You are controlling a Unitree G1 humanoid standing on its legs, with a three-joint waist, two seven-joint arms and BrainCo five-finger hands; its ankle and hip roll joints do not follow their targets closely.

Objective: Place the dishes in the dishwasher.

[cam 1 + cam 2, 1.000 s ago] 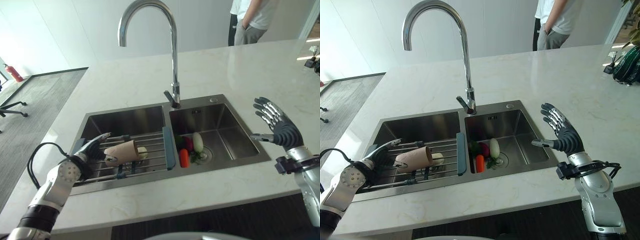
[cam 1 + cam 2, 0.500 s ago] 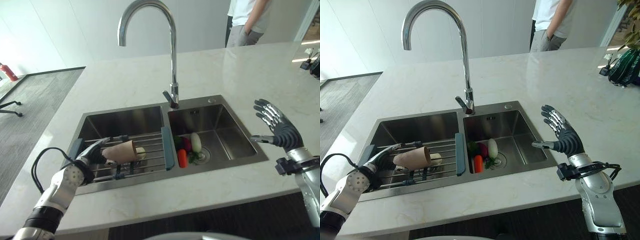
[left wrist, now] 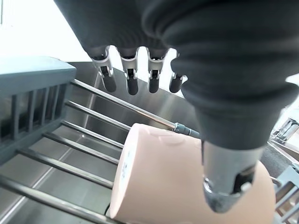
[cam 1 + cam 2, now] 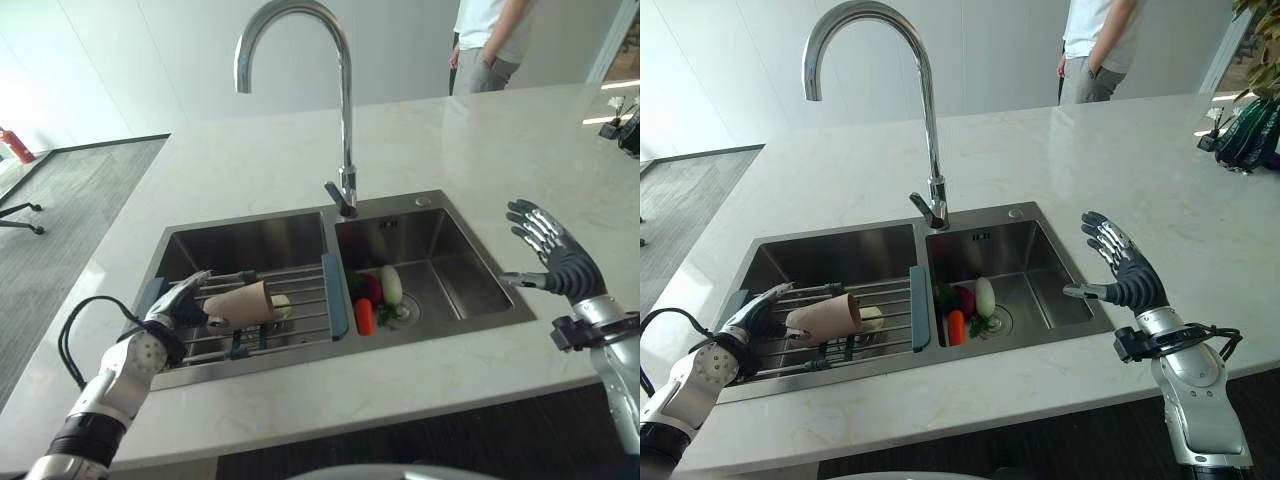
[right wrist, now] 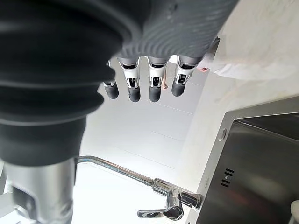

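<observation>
left hand: I see my left hand low over the left basin, at the base end of the cup. Fingers straight and relaxed past the cup in the wrist view, thumb lying over the cup's side. Can't confirm a grasp; reads as spread, not clamped.
cup: beige cup lies on its side on the rack, base toward my left hand, mouth toward the divider.
rack: wire rack with grey-blue end pieces spans the left basin of the sink; a small pale item sits on it just beside the cup's mouth, can't tell what it is.
right hand: my right hand is raised over the counter edge by the right basin, fingers spread, thumb out, holding nothing.
right basin: carrot, white vegetable and a dark red one with greens lie near the drain.
faucet: tall curved faucet stands behind the divider.
counter: pale marble counter all around.
background: a person stands beyond the far side of the counter.
</observation>
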